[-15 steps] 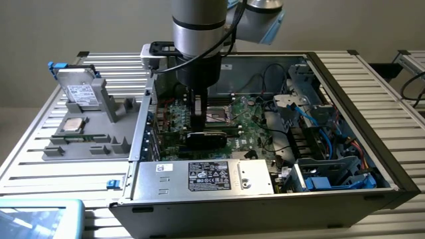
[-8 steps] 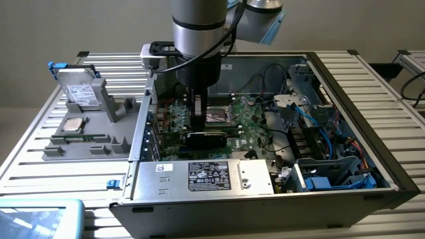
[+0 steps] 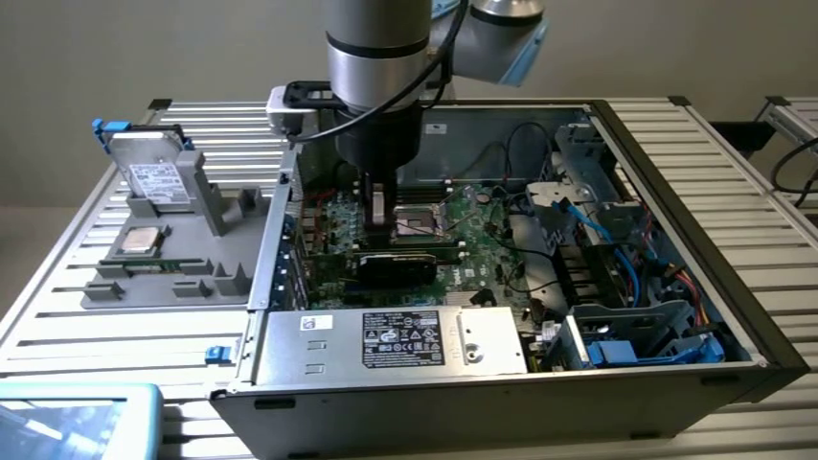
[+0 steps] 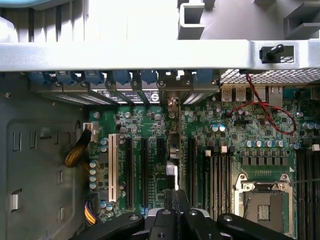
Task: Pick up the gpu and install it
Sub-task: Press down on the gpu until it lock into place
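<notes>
While labels stay unreadable, the hand (image 4: 172, 207) is above the gpu (image 3: 406, 261) on the motherboard (image 4: 150, 150).

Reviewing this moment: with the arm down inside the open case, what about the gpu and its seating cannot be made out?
- Exterior view: whether the fingers touch the gpu, hidden behind the arm.
- Exterior view: whether the gpu sits fully in its slot; too small.
- Wrist view: the gpu is edge-on, its lower part behind the gripper.
</notes>
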`<state>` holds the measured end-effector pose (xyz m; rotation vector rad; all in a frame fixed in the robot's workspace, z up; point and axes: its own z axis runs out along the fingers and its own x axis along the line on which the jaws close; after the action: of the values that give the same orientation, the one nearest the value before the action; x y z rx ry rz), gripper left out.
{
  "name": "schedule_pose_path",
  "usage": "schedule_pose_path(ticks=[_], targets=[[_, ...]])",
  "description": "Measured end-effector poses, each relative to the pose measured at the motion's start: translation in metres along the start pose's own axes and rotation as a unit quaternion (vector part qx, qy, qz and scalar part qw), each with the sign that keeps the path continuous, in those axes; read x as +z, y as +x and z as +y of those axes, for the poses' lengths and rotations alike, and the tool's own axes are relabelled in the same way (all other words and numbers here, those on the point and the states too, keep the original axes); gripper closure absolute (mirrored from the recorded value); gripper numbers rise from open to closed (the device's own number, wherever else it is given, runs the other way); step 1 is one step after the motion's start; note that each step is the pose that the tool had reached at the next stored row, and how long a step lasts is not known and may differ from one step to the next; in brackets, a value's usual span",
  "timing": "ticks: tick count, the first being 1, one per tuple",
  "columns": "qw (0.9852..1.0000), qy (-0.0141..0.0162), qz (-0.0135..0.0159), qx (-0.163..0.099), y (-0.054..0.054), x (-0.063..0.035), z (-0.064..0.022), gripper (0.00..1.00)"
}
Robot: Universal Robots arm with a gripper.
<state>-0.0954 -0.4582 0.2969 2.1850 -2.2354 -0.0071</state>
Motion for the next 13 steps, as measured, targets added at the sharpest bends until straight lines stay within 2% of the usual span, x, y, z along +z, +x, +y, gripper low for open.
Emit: schedule_pose_path(ticks=[1,3,7,13], targets=[[1.0,0.0022,0.0013,0.0,0.0,0.0006,0.002,0.88],[1.0,0.0041,0.0028,0.0,-0.002,0.0025,0.0064,0.88],[1.0,0.0046,0.0032,0.0,-0.006,0.0093,0.0164,0.88],[1.0,0.0058,0.0046,0.001,-0.011,0.0188,0.0231,0.88]])
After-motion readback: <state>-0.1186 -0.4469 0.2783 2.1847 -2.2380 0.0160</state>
